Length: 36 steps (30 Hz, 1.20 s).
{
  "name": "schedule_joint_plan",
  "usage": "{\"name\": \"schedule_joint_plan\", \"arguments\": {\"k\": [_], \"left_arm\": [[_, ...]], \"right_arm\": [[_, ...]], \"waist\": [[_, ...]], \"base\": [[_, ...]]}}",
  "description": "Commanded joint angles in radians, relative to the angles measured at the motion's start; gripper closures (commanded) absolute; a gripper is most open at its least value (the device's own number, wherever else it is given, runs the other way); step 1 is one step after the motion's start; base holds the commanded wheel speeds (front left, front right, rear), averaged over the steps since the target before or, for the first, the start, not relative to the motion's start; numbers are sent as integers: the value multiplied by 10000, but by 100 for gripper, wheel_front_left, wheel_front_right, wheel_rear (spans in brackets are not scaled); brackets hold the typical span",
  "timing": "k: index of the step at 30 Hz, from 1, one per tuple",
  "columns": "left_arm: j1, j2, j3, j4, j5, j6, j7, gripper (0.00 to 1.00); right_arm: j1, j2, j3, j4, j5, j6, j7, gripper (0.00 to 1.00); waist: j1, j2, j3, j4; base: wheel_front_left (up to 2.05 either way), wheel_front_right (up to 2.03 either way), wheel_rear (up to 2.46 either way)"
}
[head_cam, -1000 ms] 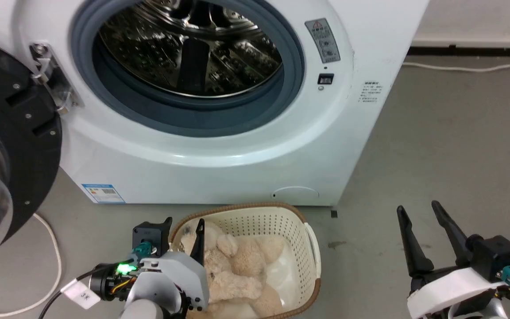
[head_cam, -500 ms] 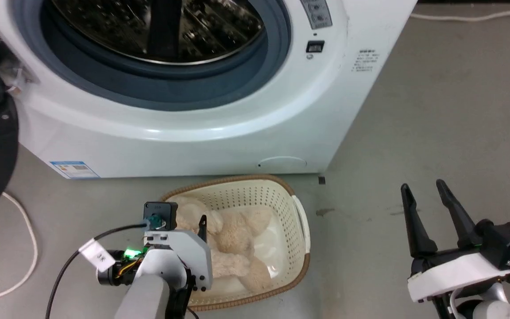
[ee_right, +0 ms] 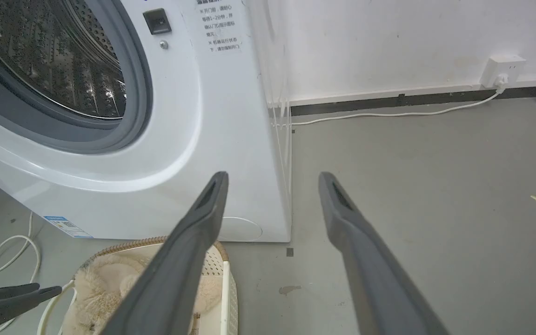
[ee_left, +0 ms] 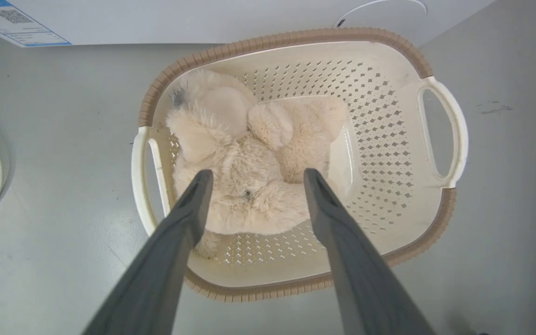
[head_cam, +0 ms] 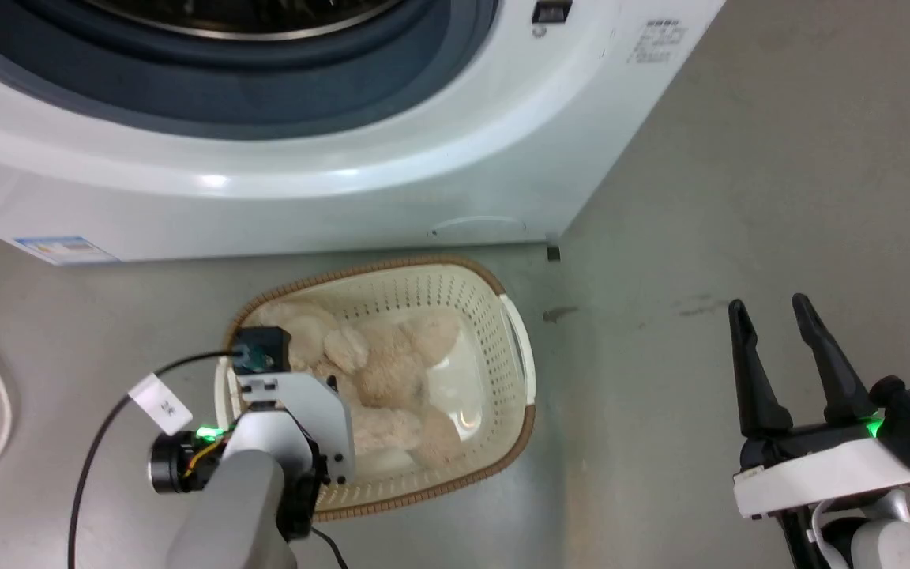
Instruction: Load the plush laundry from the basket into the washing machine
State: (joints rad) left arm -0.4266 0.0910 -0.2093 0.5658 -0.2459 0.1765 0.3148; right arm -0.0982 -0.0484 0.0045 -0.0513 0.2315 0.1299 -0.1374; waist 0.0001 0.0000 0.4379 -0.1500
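left gripper: jaws wide above plush laundry in basket | right gripper: jaws wide, well apart from basket

On the front of the washing machine, to the right of the opening, there is a printed notice with several lines of Chinese characters. Two lines begin with a ※ mark, and the rest is too small to read with certainty. Low on the front, a blue-edged sticker carries a QR code and coloured bars, but its words are too small to read. A white tag on a black cable shows two small characters, perhaps "3K".
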Motion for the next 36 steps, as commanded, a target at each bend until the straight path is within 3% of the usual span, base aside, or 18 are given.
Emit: {"name": "schedule_joint_plan", "arguments": {"k": [1,24,30,36], "left_arm": [[-293,100,-30,190,-134,109,112,0],[-2189,1264,-467,918,-851,1194,1339,0],[-2665,1548,-418,911,-1122,1552,1297,0],[-3166,1639,-480,941,-1451,1611,1182,0]], "right_arm": [[-249,-11,1,-90,125,5,-105,0],[-597,-15,113,-649,788,6,-522,0],[-671,-15,133,-797,965,7,-598,0],[-742,-16,121,-906,1140,7,-675,0]], "waist": [[-1,0,282,-81],[-1,0,2702,-337],[-1,0,3311,-428],[-1,0,3923,-454]], "base": [[0,0,0],[0,0,0],[0,0,0],[0,0,0]]}}
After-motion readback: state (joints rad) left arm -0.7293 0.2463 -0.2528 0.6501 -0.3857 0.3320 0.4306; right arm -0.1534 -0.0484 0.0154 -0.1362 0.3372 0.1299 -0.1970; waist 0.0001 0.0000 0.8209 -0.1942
